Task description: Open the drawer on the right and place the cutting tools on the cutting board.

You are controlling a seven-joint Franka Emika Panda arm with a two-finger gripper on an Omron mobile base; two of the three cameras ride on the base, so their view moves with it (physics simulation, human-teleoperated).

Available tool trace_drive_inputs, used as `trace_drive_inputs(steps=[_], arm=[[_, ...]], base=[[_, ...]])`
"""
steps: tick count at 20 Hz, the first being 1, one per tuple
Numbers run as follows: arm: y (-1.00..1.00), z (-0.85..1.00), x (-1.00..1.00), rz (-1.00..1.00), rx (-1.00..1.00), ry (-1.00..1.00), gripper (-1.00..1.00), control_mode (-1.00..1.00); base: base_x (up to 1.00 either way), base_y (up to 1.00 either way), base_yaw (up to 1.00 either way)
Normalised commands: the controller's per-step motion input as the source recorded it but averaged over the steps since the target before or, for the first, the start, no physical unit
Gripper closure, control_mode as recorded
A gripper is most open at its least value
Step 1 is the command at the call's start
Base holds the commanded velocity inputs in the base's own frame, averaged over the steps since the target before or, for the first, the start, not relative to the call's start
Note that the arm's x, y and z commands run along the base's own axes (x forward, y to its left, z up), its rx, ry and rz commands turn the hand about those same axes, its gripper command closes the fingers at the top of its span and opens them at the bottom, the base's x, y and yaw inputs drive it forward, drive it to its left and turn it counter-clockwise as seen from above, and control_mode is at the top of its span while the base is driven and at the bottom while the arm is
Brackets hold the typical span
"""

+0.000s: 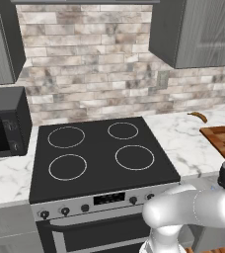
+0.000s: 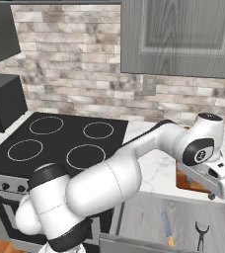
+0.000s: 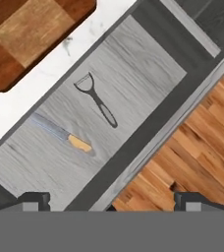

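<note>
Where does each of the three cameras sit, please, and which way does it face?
Left base view: behind the arm's left, facing the stove and wall; white arm lower right.
Right base view: behind its right, facing the stove, counter and open drawer; arm across the middle.
Hand view: on the hand, looking down into the drawer at a knife and peeler; open pincer at the bottom.
Shared: right base and hand views both show drawer, knife, peeler, cutting board.

Drawer [image 2: 149, 217] stands open below marble counter [image 2: 156, 170]; inside lie one knife [image 2: 167, 228] and a dark peeler [image 2: 201, 236], apart.
</note>
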Motion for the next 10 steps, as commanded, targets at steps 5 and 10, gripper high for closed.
trace_drive_inputs(steps=[5, 10], arm=[[0.07, -0.31, 0.00, 0.18, 0.03, -0.01, -1.00, -1.00], [-0.11, -0.51, 0.00, 0.34, 0.10, -0.02, -1.00, -1.00]], base=[[0.00, 0.00, 0.00], [0.00, 0.00, 0.00]])
